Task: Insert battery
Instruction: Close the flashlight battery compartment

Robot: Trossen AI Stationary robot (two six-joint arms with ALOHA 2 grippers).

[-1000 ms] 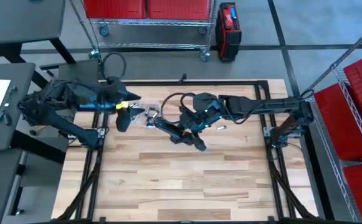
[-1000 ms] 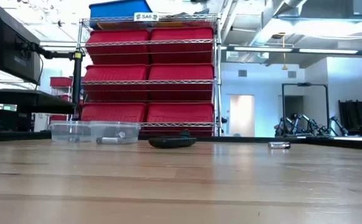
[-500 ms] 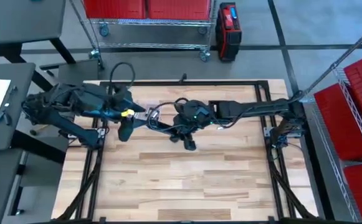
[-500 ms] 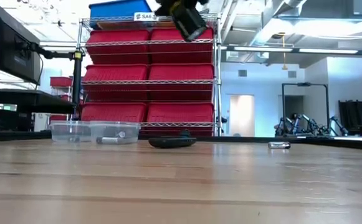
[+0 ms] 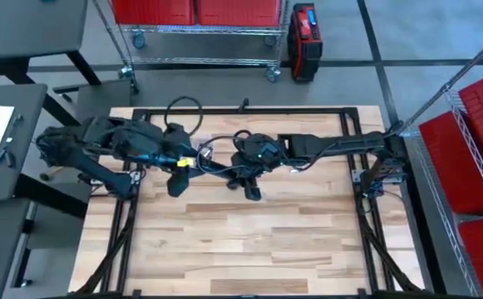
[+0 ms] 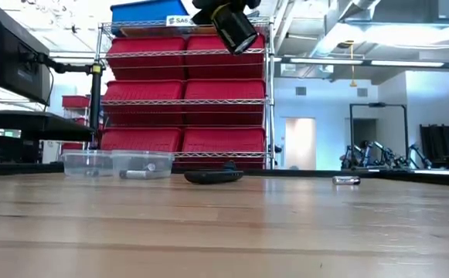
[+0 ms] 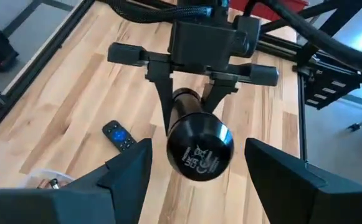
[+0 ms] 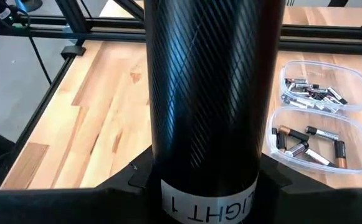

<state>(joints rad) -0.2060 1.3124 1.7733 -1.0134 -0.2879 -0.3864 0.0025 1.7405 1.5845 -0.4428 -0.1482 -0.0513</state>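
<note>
A black flashlight (image 7: 196, 140) with a ribbed barrel and a label reading "LIGHT 1" (image 8: 209, 208) hangs above the table's middle, with my right gripper (image 5: 248, 178) shut on it. In the low view its end (image 6: 234, 29) shows at the top, tilted. My left gripper (image 5: 177, 183) stands just left of it, open, its two fingers (image 7: 128, 171) wide on either side of the flashlight's round end and touching nothing. A loose battery (image 6: 346, 180) lies on the table to the right. More batteries lie in two clear trays (image 8: 318, 93). My right gripper pinches the flashlight's barrel (image 7: 185, 99) between its two fingers, which come from above and lie across it. The flashlight is lifted clear of the table and tilted, its round end (image 7: 200, 148) facing my left gripper.
A small black remote (image 7: 118, 135) lies on the wood near the trays (image 6: 116, 164), also seen as the remote (image 6: 212, 177) in the low view. The near half of the table (image 5: 249, 249) is bare wood. Black frame rails (image 8: 330, 37) run along the table's edges.
My left gripper has gone toward the table's right edge and a little nearer, coming up to the flashlight. My right gripper has shifted toward the table's left and turned the flashlight, whose end has come into the top of the low view.
</note>
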